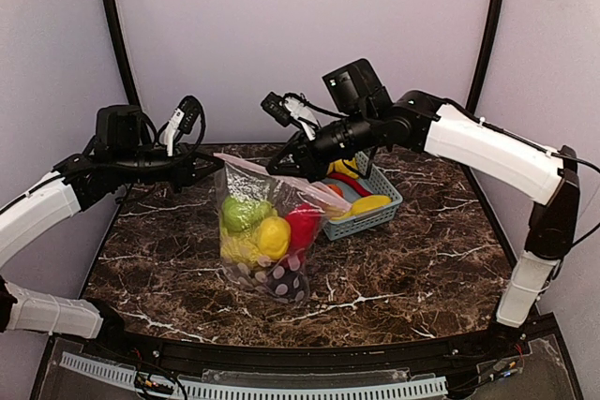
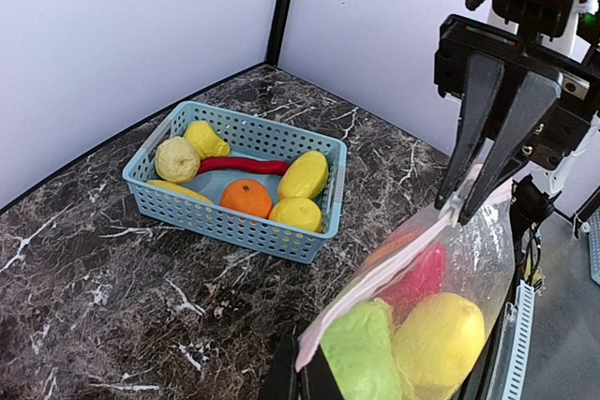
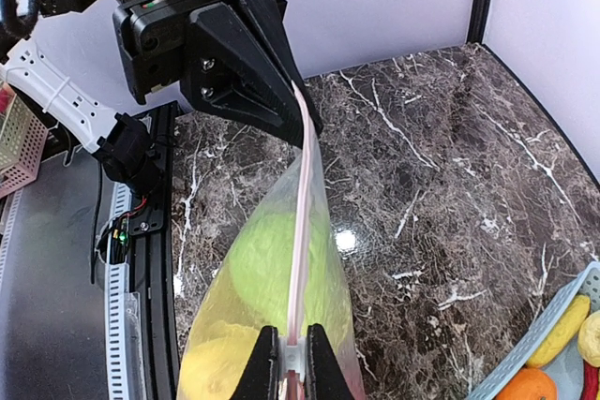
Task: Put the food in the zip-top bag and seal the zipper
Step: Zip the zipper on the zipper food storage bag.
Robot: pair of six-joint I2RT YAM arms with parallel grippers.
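Observation:
The zip-top bag (image 1: 267,236) hangs between my two grippers above the table, with its bottom on the table. It holds food: a green piece (image 1: 242,213), a yellow piece (image 1: 272,236), a red piece (image 1: 302,224) and a dark piece (image 1: 286,280). My left gripper (image 1: 214,168) is shut on one end of the pink zipper (image 2: 394,264), seen at its jaws (image 2: 302,383). My right gripper (image 1: 284,162) is shut on a white slider on the zipper (image 3: 302,231), close to its jaws (image 3: 291,370). More food lies in the blue basket (image 2: 323,161).
The blue basket (image 1: 386,196) stands behind and to the right of the bag and holds yellow, orange and red pieces. It also shows at the bottom right corner of the right wrist view (image 3: 525,362). White walls close the back and sides.

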